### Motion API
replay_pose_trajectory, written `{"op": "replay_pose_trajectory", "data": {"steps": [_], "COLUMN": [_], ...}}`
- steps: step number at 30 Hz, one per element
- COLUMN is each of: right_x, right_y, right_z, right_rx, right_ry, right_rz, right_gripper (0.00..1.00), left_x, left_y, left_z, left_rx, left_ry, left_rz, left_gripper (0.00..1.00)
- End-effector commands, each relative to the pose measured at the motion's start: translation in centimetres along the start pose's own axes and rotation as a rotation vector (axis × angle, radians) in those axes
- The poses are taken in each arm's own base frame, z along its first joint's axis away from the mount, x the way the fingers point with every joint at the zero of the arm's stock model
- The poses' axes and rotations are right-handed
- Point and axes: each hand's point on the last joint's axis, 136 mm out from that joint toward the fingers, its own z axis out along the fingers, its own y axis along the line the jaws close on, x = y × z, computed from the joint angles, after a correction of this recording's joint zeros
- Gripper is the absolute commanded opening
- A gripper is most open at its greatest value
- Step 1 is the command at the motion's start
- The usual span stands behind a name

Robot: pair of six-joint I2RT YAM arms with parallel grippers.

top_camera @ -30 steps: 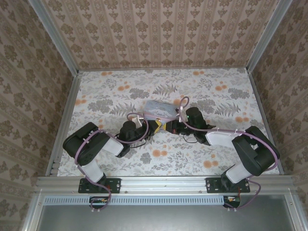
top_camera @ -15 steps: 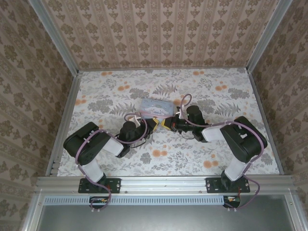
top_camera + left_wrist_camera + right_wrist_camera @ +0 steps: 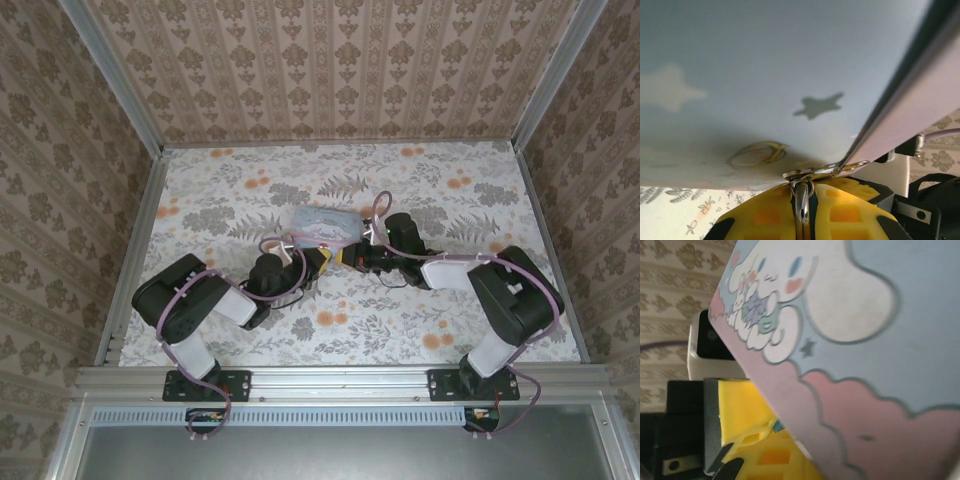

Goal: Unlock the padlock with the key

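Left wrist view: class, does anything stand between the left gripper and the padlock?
Nothing visible does: the padlock, hanging by its shackle from the hasp of the tin, sits between the yellow jaws of the left gripper.

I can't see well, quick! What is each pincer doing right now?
Left pincer: closed on the padlock, by its shackle.
Right pincer: closed; on what, if anything, cannot be told, behind the tin.

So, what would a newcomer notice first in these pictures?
The pale blue cartoon tin at mid-table, where the left gripper and right gripper meet at its near edge. In the left wrist view, a thin padlock shackle hangs from the tin's clasp between yellow fingers.
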Motion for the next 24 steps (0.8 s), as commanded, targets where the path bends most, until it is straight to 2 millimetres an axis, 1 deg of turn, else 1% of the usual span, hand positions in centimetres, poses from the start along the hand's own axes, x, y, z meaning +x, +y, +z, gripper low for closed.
{"op": "replay_pose_trajectory", "data": {"steps": [1,4,10,11,14,18,19,21,24], "right_x": [-3.7,-3.8,-4.0,-4.3,-5.0,-6.3,-6.5,-6.7,-6.6], "right_y": [2.8,3.6,5.8,6.0,7.6,9.8,9.9,9.5,9.5], "right_z": [-0.8,-0.8,0.0,0.1,0.0,0.0,0.0,0.5,0.5], "right_rx": [0.058,0.009,-0.139,-0.165,-0.272,-0.456,-0.485,-0.500,-0.495], "right_ry": [-0.151,-0.170,-0.210,-0.217,-0.238,-0.243,-0.243,-0.238,-0.234], "right_rz": [-0.362,-0.366,-0.244,-0.202,-0.100,0.079,0.119,0.195,0.194], "right_gripper": [0.00,0.00,0.00,0.00,0.00,0.00,0.00,0.00,0.00], "left_x": [9.8,9.8,9.9,9.9,10.1,10.1,10.1,9.9,10.0], "left_y": [-1.7,-1.7,-1.8,-1.8,-1.8,-1.9,-1.9,-1.9,-1.9], "left_z": [-1.2,-1.2,-1.0,-1.0,-1.0,-0.9,-0.9,-0.9,-0.8], "left_rx": [0.074,0.075,0.077,0.077,0.078,0.078,0.078,0.077,0.079], "left_ry": [0.429,0.431,0.430,0.430,0.431,0.426,0.425,0.417,0.418], "left_rz": [0.048,0.048,0.051,0.053,0.054,0.052,0.052,0.051,0.053], "left_gripper": [0.00,0.00,0.00,0.00,0.00,0.00,0.00,0.00,0.00]}}
